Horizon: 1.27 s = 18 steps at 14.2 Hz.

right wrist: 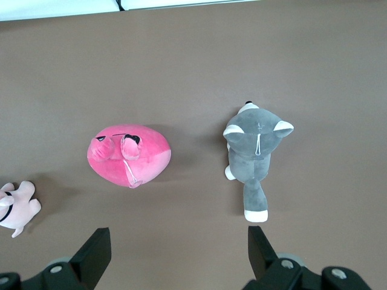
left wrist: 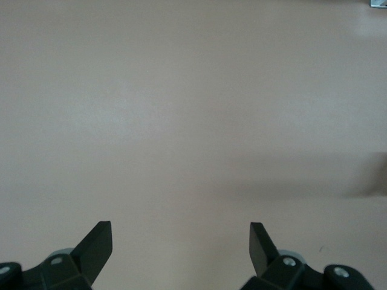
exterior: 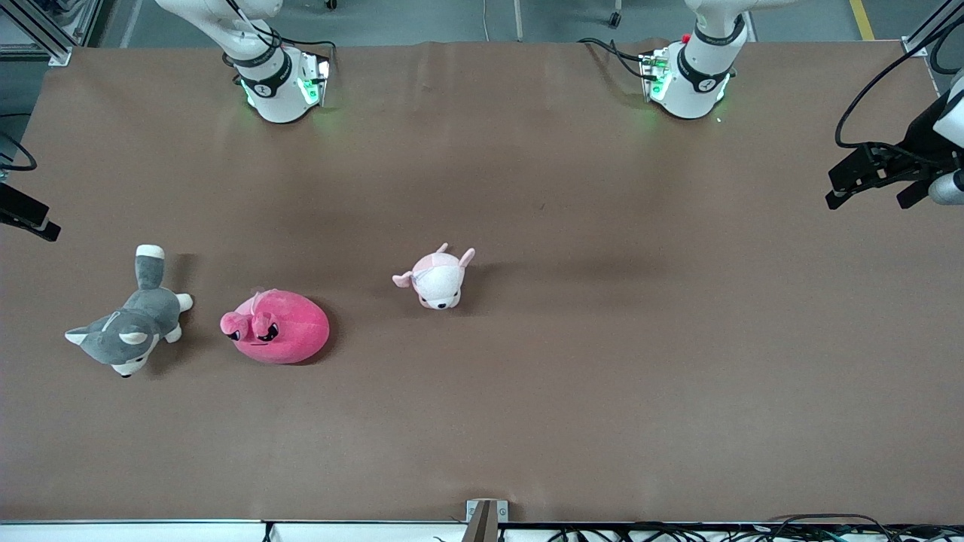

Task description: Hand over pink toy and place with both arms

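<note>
The pink toy (exterior: 276,327), a round hot-pink plush with black eyes, lies on the brown table (exterior: 602,339) toward the right arm's end. It also shows in the right wrist view (right wrist: 130,154). My right gripper (right wrist: 179,228) is open and empty, high over the table above the pink toy and the husky. In the front view only a black part of it (exterior: 28,217) shows at the edge. My left gripper (exterior: 866,197) is open and empty, raised over bare table at the left arm's end, and its wrist view (left wrist: 180,225) shows only tabletop.
A grey-and-white husky plush (exterior: 128,325) lies beside the pink toy, closer to the right arm's end of the table (right wrist: 254,151). A smaller pale pink-and-white plush (exterior: 437,278) lies near the table's middle (right wrist: 15,208). A metal bracket (exterior: 486,512) sits on the front edge.
</note>
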Motion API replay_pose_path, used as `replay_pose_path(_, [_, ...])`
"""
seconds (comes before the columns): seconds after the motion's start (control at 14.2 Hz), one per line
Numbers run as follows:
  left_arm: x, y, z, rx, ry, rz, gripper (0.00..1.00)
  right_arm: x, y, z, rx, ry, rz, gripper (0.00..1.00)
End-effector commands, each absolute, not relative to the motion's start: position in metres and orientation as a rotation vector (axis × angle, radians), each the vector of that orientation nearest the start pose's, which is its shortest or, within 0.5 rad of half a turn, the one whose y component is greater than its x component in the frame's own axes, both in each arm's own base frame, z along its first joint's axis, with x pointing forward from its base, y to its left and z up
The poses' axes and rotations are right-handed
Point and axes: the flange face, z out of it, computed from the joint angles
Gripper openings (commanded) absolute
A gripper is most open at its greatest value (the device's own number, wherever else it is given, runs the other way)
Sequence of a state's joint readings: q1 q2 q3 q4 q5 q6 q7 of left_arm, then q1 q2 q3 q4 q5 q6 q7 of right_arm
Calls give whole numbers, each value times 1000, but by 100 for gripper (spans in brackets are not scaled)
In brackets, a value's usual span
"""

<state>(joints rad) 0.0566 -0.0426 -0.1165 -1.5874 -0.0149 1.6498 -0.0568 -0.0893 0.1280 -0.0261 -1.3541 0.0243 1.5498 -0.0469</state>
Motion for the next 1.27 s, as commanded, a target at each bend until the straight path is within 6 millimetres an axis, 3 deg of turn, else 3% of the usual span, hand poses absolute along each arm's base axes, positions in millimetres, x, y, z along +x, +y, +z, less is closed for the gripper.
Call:
replay_pose_path(0.0, [549,-34,653,-3150,22,-173,100,573,-61,644,-3146,123,-103,100])
replay_pose_path(0.14, [549,-33,654,-3150,19,-176,100,556,-59,641,-3145,121,-130,100])
replay_pose_path(0.35, [549,-37,657,-3150,29,-183,100,550,-46,640,-3145,82,-127,100])
replay_pose_path(0.7, [549,-38,657,-3155,29,-183,100,526,-45,636,-3146,74,-144,100])
replay_pose_path(1.2, [548,-38,656,-3161,29,-180,100,524,-50,633,-3150,96,-115,100])
